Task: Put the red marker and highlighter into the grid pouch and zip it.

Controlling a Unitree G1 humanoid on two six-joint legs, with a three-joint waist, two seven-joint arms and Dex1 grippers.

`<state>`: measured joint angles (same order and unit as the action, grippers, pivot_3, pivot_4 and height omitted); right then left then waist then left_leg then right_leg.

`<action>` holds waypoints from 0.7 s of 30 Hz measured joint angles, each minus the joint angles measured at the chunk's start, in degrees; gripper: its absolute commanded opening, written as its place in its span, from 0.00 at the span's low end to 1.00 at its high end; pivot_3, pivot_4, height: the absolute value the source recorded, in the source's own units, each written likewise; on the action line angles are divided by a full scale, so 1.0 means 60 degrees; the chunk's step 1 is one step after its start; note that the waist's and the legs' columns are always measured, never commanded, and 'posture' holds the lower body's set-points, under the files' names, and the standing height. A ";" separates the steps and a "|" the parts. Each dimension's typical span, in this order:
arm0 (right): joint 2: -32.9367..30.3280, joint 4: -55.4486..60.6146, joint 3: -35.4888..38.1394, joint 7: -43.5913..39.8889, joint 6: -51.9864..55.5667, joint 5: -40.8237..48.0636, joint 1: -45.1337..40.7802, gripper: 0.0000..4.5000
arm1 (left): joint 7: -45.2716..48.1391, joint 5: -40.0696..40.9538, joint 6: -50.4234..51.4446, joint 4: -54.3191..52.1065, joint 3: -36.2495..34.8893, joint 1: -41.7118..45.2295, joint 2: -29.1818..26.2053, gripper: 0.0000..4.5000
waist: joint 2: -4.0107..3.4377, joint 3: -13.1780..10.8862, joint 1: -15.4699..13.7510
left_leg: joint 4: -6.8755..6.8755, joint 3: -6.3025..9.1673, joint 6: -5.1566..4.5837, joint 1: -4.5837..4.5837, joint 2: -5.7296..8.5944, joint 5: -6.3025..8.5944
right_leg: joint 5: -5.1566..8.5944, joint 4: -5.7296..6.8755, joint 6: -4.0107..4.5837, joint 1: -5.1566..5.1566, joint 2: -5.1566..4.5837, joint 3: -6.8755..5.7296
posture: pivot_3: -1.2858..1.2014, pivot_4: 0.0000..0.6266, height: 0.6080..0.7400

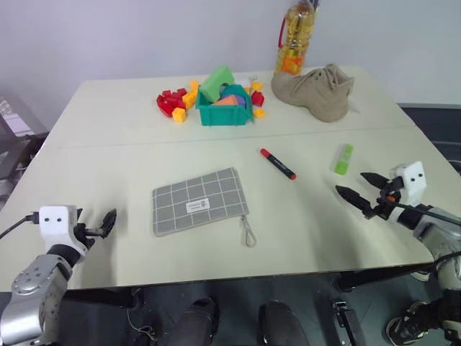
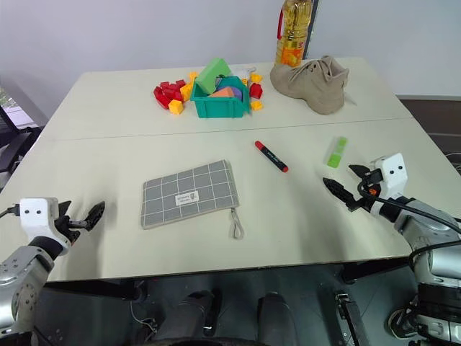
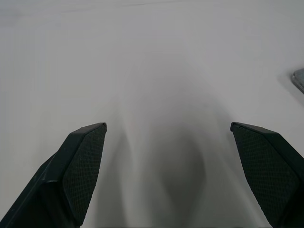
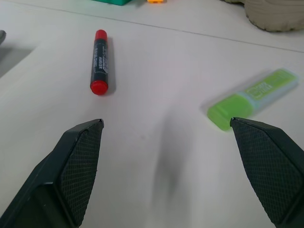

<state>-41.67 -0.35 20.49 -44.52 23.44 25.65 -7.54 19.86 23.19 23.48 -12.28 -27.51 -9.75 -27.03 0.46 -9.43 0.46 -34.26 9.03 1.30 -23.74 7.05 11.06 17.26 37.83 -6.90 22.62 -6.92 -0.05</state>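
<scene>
The grid pouch [image 1: 200,200] lies flat at the table's front centre, its zipper pull loop [image 1: 248,232] trailing off the near right corner. The red marker [image 1: 277,163] lies to its right and farther back. Farther right rests the light-green highlighter [image 1: 343,158]. My right gripper [image 1: 358,187] hovers open just in front of the highlighter, with nothing between its fingers; its wrist view shows the red marker [image 4: 100,61] and highlighter [image 4: 253,97] ahead. My left gripper [image 1: 106,222] is open over bare table at the front left, well left of the pouch.
At the back stand a teal bin [image 1: 224,108] of toy blocks with loose red and yellow blocks [image 1: 173,102] beside it, a tan cap [image 1: 318,91] and an oil bottle [image 1: 294,36]. The table's front edge runs just below both grippers.
</scene>
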 measured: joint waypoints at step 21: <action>0.2216 0.1435 -0.2417 0.0755 0.0687 0.0250 -0.2246 0.46 | -0.0062 -0.0336 -0.0806 -0.0012 0.0422 0.0068 0.0450 1.00 | 0.0001 0.0000 0.0020 | 0.0005 0.0002 0.0000 -0.0002 -0.0003 0.0001 | -0.0002 -0.0017 0.0000 0.0002 0.0005 0.0001 | 0.52 0.24 1.00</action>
<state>-28.38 8.25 5.99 -39.99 27.56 27.15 -21.01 19.49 21.17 18.64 -12.36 -24.97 -9.34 -24.33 0.46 -9.43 0.59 -34.23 9.04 1.30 -23.75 7.03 11.06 17.25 37.73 -6.90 22.63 -6.89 -0.05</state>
